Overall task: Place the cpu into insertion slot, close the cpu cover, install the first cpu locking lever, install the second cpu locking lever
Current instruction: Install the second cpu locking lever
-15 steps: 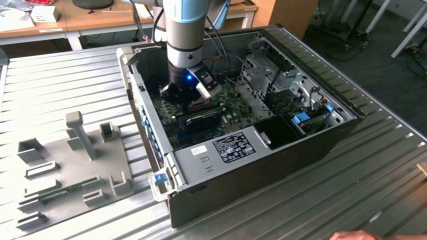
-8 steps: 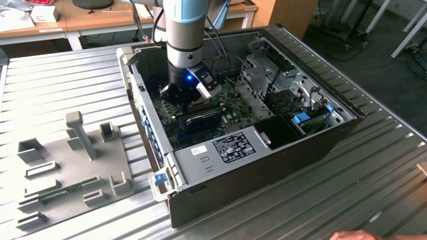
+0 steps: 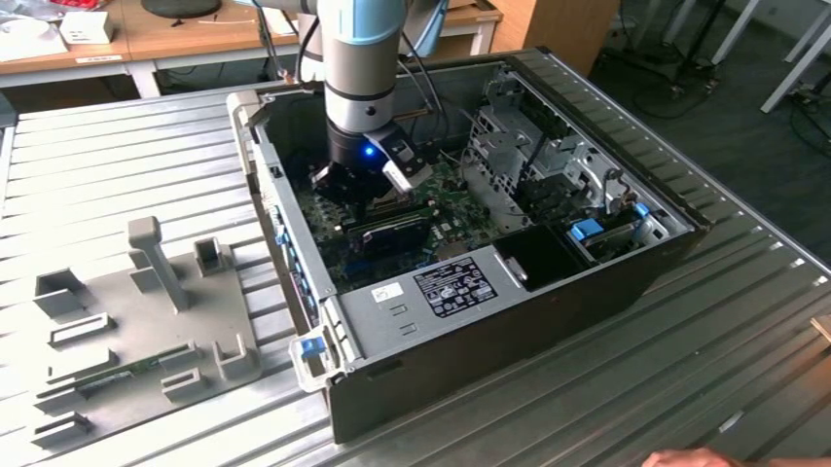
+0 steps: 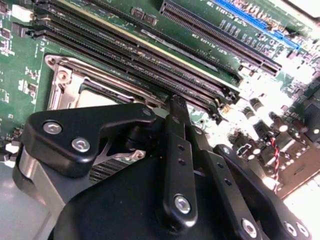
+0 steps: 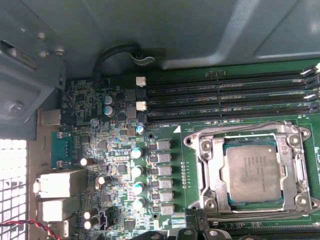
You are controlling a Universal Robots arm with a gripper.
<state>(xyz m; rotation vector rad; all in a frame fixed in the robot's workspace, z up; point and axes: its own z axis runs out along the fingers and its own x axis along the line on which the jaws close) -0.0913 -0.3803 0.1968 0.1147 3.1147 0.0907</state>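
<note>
The cpu, a flat square chip with a silvery-tan top, lies in the insertion slot on the green board. The cpu cover, a silvery metal frame, lies flat around the chip, which shows through its window. A thin metal rod runs along the socket side that faces the memory slots. In the second wrist view my gripper hangs just over the socket's edge, between the chip and the memory slots. In the exterior view my gripper is low inside the open computer case and hides the socket.
Long black memory slots run beside the socket. Capacitors and rear ports stand on its other side. Case walls and a drive cage hem in the arm. A grey fixture plate lies at the exterior view's left. A hand shows at the frame's bottom edge.
</note>
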